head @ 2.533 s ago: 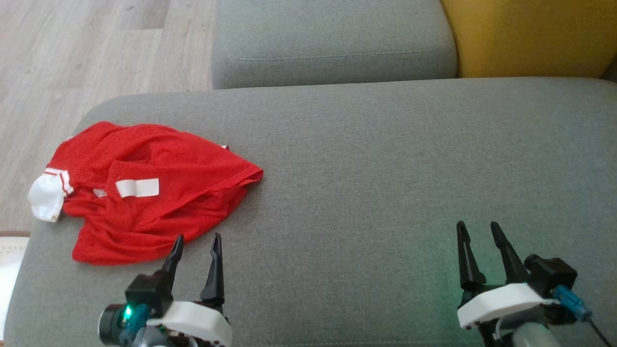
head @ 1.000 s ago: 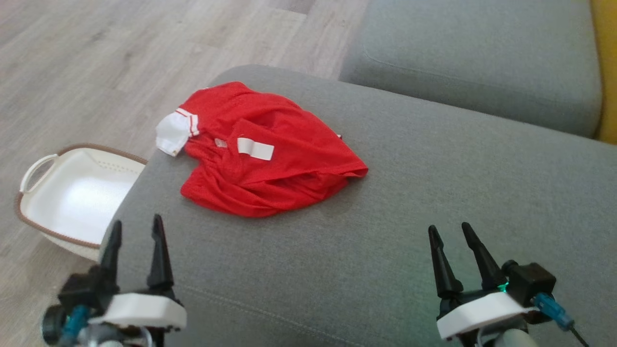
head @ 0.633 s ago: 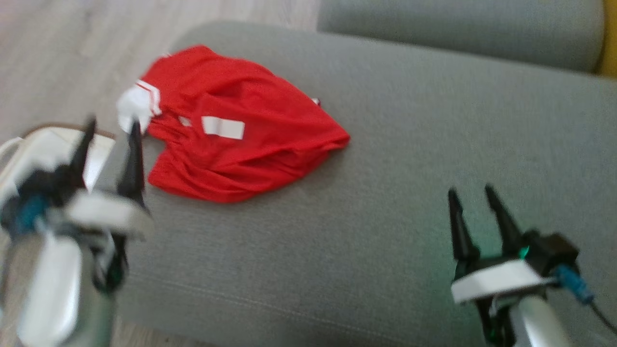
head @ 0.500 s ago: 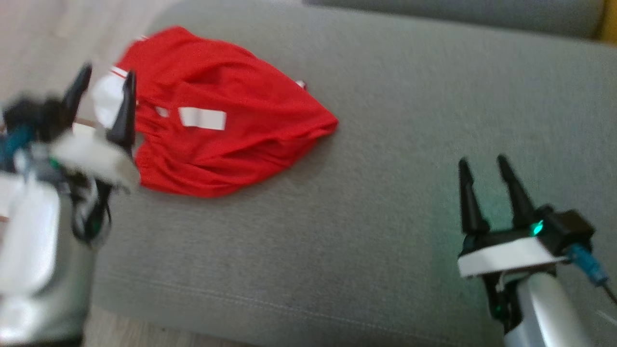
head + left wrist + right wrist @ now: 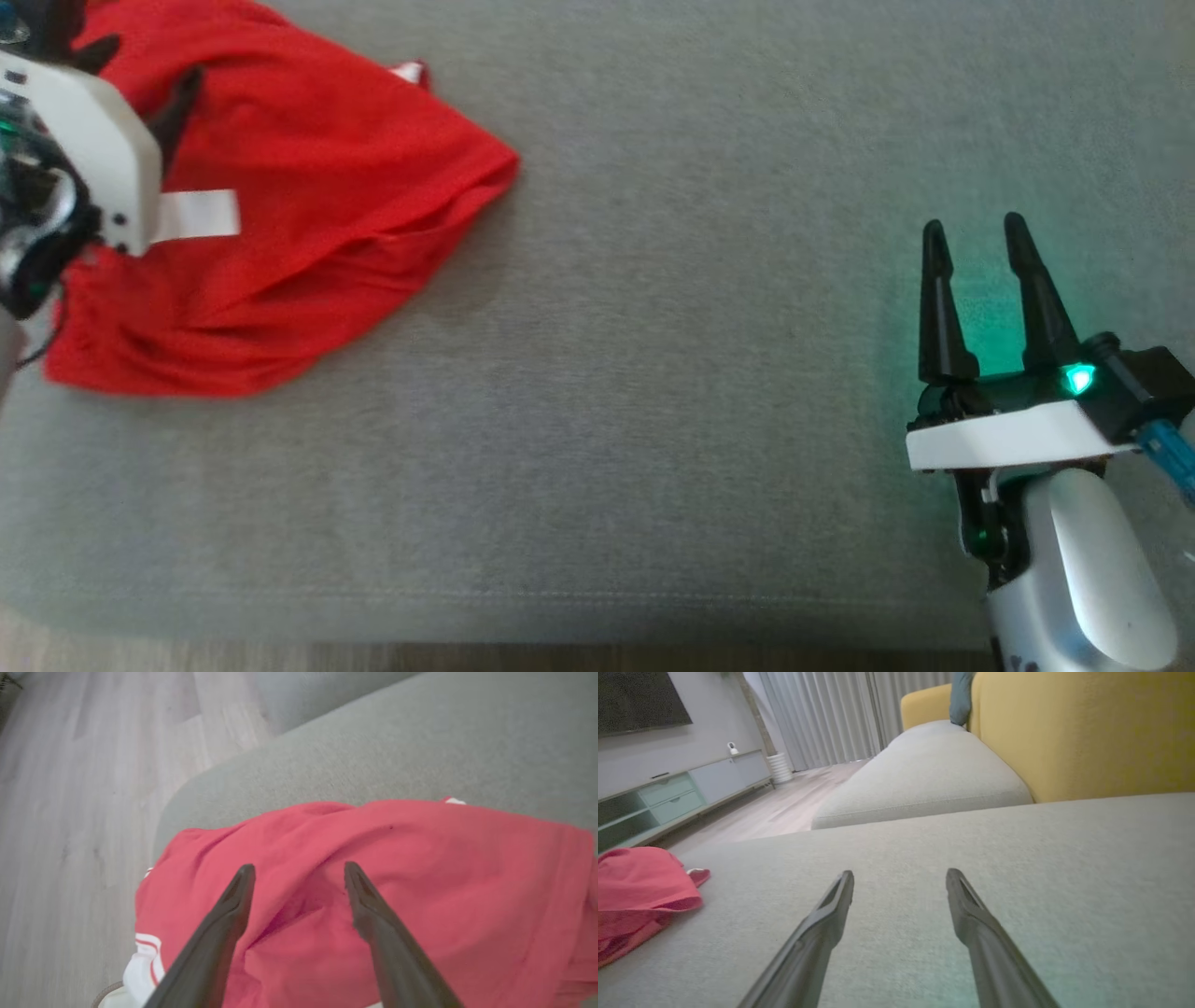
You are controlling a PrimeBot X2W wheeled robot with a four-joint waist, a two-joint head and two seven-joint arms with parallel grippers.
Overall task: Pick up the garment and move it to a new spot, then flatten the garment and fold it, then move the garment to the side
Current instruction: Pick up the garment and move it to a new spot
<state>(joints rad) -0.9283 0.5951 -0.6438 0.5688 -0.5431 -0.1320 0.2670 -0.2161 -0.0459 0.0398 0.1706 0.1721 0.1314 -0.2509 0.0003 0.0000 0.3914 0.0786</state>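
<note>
The garment (image 5: 308, 215) is a crumpled red shirt with white trim, lying on the grey cushion (image 5: 653, 373) at the upper left of the head view. My left gripper (image 5: 299, 870) hovers open just over the garment (image 5: 420, 868), fingers spread with nothing between them; in the head view its white wrist block covers part of the cloth. My right gripper (image 5: 971, 233) stands open above bare cushion far to the right, well apart from the garment (image 5: 635, 882). Its spread fingers (image 5: 831, 905) hold nothing.
The cushion's (image 5: 420, 728) left end drops to wooden floor (image 5: 70, 788). A second grey cushion (image 5: 924, 774) and a yellow backrest (image 5: 1087, 732) lie beyond. The rim of a white basket (image 5: 110, 994) peeks below the garment's white sleeve (image 5: 142, 970).
The head camera has tilted down and in, so the basket left its view. My left arm has reached forward over the garment; the right gripper has sunk a little. Both stay open.
</note>
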